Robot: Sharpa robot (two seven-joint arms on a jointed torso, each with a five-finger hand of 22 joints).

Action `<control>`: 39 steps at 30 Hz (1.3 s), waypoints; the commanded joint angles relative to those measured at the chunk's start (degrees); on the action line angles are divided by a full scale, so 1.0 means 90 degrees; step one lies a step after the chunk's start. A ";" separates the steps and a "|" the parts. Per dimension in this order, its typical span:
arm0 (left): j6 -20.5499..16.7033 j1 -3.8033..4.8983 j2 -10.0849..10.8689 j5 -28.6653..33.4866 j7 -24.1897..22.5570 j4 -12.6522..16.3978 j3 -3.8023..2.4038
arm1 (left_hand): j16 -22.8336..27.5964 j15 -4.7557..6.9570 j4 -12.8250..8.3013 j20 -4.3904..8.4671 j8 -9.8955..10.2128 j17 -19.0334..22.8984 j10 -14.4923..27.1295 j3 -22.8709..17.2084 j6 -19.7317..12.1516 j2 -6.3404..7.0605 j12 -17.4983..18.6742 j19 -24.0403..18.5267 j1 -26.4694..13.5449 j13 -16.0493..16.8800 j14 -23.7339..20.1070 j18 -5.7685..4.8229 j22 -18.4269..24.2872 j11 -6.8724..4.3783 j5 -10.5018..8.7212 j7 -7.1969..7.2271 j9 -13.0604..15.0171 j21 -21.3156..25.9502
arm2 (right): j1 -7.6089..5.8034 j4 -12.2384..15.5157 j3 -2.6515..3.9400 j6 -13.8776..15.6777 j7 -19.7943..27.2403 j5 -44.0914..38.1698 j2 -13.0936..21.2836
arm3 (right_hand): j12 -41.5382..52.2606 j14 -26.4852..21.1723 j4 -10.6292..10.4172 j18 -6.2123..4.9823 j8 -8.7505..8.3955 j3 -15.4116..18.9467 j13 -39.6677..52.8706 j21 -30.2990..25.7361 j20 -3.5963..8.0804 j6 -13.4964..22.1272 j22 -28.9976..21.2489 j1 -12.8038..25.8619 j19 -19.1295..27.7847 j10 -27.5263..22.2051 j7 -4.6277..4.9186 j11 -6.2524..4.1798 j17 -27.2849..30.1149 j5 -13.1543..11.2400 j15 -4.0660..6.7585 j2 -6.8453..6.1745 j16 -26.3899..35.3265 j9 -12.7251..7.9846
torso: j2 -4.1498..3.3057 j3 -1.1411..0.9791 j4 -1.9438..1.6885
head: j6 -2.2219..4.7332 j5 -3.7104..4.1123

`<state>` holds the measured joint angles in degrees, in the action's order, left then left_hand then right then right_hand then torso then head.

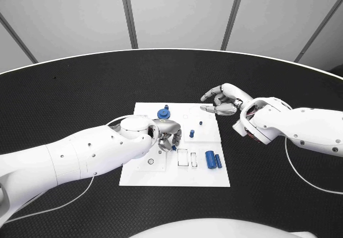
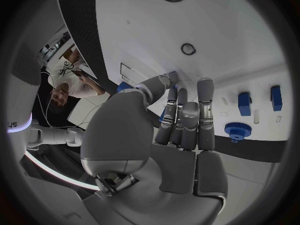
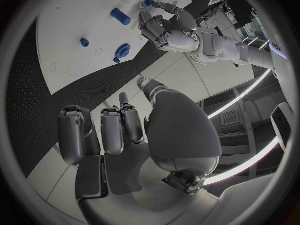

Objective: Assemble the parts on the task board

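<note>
Black textured bench (image 1: 85,89) surface carries the white task board (image 1: 153,176) at its centre, with grey wall panels behind. On the board, a blue round gear-like part (image 1: 163,113) sits near the far edge, with a smaller blue piece (image 1: 166,106) just beyond it. A small blue peg (image 1: 192,133) stands near the board's middle, and another tiny blue peg (image 1: 200,122) stands further back. Two blue cylinders (image 1: 210,159) lie side by side close to the board's right edge, next to a pair of outlined rectangular recesses (image 1: 187,157); whether anything sits in those recesses cannot be told. A circular outline (image 1: 150,161) is marked near the board's left side. The left hand (image 1: 166,135) is positioned over the board's centre with its fingers curled downward toward the surface; in the left wrist view its fingertips (image 2: 187,116) are drawn together near a blue piece, but whether anything is gripped cannot be told. The right hand (image 1: 225,100) hovers off the board just beyond its far right corner, fingers loosely curled and apart, holding nothing; the right wrist view shows its palm empty.
</note>
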<state>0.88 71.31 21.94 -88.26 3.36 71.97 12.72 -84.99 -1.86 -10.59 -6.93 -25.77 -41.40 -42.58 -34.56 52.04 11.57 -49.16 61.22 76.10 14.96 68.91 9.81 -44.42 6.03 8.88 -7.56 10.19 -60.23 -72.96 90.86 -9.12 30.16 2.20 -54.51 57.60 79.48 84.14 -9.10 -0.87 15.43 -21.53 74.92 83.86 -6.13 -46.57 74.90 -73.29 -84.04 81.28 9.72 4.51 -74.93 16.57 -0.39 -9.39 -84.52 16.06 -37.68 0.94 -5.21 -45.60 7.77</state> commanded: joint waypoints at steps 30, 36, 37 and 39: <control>0.0195 0.0000 -0.0074 -0.0139 0.0165 -0.0017 -0.0001 | -0.0061 -0.0003 0.0223 -0.0011 0.0037 0.0102 0.0114 0.0171 0.0089 0.0040 -0.0148 0.0048 -0.0353 -0.0004 0.0037 0.0061 0.0063 -0.0022 -0.0063 0.0016 -0.0001 0.0034 | 0.0000 0.0014 0.0000 -0.0006 -0.0018 0.0000 0.0008 | 0.0020 0.0378 0.0009 -0.0096 0.0034 -0.0042 0.0510 -0.0002 0.0039 -0.0051 0.1070 -0.0041 -0.0328 0.0035 -0.0006 0.0003 -0.0463 0.0024 0.0045 0.0003 -0.0003 -0.0006 | -0.0006 0.0006 -0.0004 | 0.0001 0.0015; 0.0102 0.0000 -0.0077 -0.0141 0.0182 -0.0013 -0.0001 | -0.0067 0.0001 0.0274 -0.0009 0.0061 0.0139 0.0114 0.0218 0.0073 0.0033 -0.0184 0.0088 -0.0401 -0.0002 0.0034 0.0051 0.0032 -0.0030 -0.0062 0.0009 -0.0008 0.0018 | 0.0000 0.0018 0.0000 -0.0005 -0.0020 0.0000 0.0010 | 0.0020 0.0378 0.0009 -0.0096 0.0034 -0.0042 0.0510 -0.0002 0.0039 -0.0051 0.1070 -0.0041 -0.0328 0.0035 -0.0006 0.0003 -0.0463 0.0024 0.0045 0.0003 -0.0003 -0.0006 | -0.0008 0.0009 -0.0001 | 0.0003 0.0014; 0.0091 0.0000 -0.0079 -0.0141 0.0187 -0.0015 -0.0001 | -0.0068 0.0003 0.0285 -0.0008 0.0062 0.0146 0.0112 0.0222 0.0077 0.0023 -0.0191 0.0085 -0.0407 -0.0001 0.0035 0.0054 0.0045 -0.0032 -0.0062 0.0008 -0.0008 0.0026 | 0.0000 0.0019 0.0000 -0.0005 -0.0020 0.0000 0.0011 | 0.0020 0.0378 0.0009 -0.0096 0.0034 -0.0042 0.0510 -0.0002 0.0039 -0.0051 0.1070 -0.0041 -0.0328 0.0035 -0.0006 0.0003 -0.0463 0.0024 0.0045 0.0003 -0.0003 -0.0006 | -0.0005 0.0008 -0.0001 | 0.0004 0.0013; 0.0078 0.0000 -0.0081 -0.0141 0.0197 -0.0019 -0.0001 | -0.0071 0.0011 0.0308 -0.0003 0.0064 0.0161 0.0105 0.0216 0.0092 -0.0024 -0.0211 0.0109 -0.0396 -0.0003 0.0039 0.0050 0.0032 -0.0042 -0.0056 0.0013 -0.0007 0.0018 | 0.0000 0.0020 0.0000 -0.0005 -0.0020 0.0000 0.0010 | 0.0020 0.0378 0.0009 -0.0096 0.0034 -0.0042 0.0510 -0.0002 0.0039 -0.0051 0.1070 -0.0041 -0.0328 0.0035 -0.0006 0.0003 -0.0463 0.0024 0.0045 0.0003 -0.0003 -0.0006 | -0.0004 0.0007 -0.0001 | 0.0005 0.0015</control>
<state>1.65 71.31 21.22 -89.53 5.08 71.83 12.72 -85.43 -1.98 -8.05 -6.80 -25.29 -39.99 -41.87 -32.66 52.84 11.46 -50.81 61.78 72.81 14.94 69.20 9.81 -44.06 5.72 8.60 -7.54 10.23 -60.23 -72.96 91.03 -9.12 30.11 2.03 -54.51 57.70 79.48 84.14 -9.10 -0.87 15.43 -21.53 74.91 83.86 -6.13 -46.57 74.90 -73.29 -84.04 81.28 9.72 4.50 -74.92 16.57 -0.39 -9.39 -84.52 16.07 -37.74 1.01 -5.23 -45.58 7.89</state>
